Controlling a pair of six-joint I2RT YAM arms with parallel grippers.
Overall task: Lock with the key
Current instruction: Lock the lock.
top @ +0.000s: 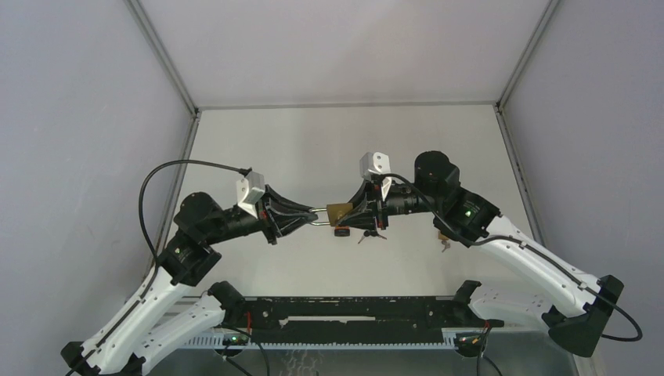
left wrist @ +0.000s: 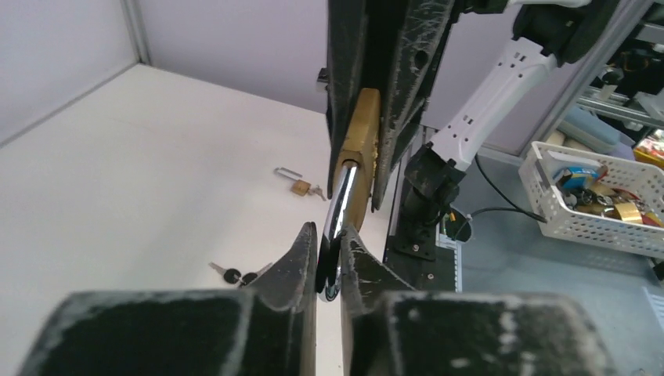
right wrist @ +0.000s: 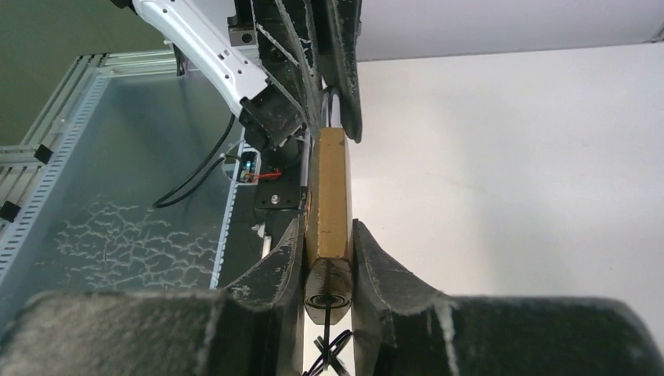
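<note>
A brass padlock hangs above the table's middle, held between both grippers. My left gripper is shut on its chrome shackle, pinched between the fingertips in the left wrist view. From the other side my right gripper is shut on the brass body. The key's black head sticks out of the body's bottom end, between the right fingers, with a wire ring dangling below it. In the top view a separate black-and-orange object shows under the lock.
A second small padlock and loose keys lie on the white table. A white basket of locks stands off the table. Grey enclosure walls stand to the left, right and back.
</note>
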